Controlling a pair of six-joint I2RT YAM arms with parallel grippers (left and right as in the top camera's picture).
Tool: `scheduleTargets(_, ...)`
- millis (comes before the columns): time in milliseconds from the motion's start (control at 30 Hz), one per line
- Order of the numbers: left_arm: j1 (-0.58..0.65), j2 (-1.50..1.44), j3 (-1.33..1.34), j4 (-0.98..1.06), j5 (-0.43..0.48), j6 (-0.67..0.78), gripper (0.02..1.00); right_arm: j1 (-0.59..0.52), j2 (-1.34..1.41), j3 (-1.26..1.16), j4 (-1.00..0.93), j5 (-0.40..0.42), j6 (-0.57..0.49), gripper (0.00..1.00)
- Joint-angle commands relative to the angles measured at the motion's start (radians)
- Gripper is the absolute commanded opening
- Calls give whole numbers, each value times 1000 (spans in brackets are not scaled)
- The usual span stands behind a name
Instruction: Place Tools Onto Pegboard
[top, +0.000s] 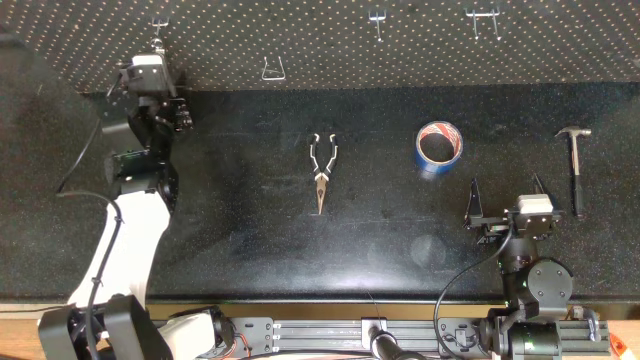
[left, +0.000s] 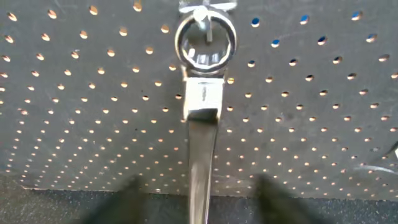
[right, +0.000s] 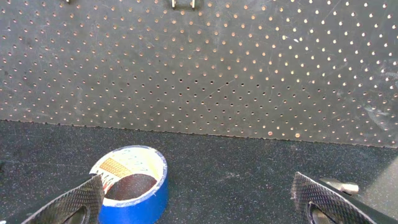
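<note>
Where a hook (left: 202, 15) threads its ring, wrench (left: 200, 124) hangs.

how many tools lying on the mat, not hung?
3: pliers mid-mat, blue tape roll right of them, hammer at far right. Wrench hangs on a hook. Left arm could hide more.

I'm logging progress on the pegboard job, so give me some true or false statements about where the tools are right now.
1. The wrench hangs by its ring on a hook of the pegboard. True.
2. The pliers hang on the pegboard. False: they lie on the table.
3. The tape lies between pliers and hammer. True.
4. The right gripper holds the hammer. False: it is open and empty.
</note>
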Motion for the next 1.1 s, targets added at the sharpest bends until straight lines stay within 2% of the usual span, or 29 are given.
scheduleTargets(33,1,-116,33,-115,10,5,996,1,-6,-4,-3,2,-10,980)
scheduleTargets(167,1,-343,33,-432,10,5,996,1,-6,-4,-3,2,-10,980)
scheduleTargets(300,1,-571,33,-631,9,5,993,1,-6,-4,-3,2,-10,982)
scheduleTargets(333,1,-615,33,-651,-54,5,996,1,-6,-4,-3,2,-10,980)
scheduleTargets(367,1,-634,33,-653,-68,5,996,1,-6,-4,-3,2,-10,980)
scheduleTargets(400,1,-655,33,-659,-45,-1,996,1,-6,-4,-3,2,-10,980)
scheduleTargets(433,0,-661,33,-678,19,-26,996,1,-6,-4,-3,2,-10,982)
scheduleTargets(533,-20,-610,33,-741,57,-152,996,1,-6,-4,-3,2,-10,980)
scheduleTargets(567,-42,-566,33,-808,113,-164,996,1,-6,-4,-3,2,-10,982)
scheduleTargets(700,-254,-338,33,-837,124,-324,996,1,-6,-4,-3,2,-10,982)
scheduleTargets(867,-559,-121,87,-847,-32,-475,996,1,-6,-4,-3,2,-10,980)
scheduleTargets(1000,-629,36,261,-998,-92,-479,996,1,-6,-4,-3,2,-10,980)
scheduleTargets(1100,-637,194,408,-1067,-99,-537,996,1,-6,-4,-3,2,-10,980)
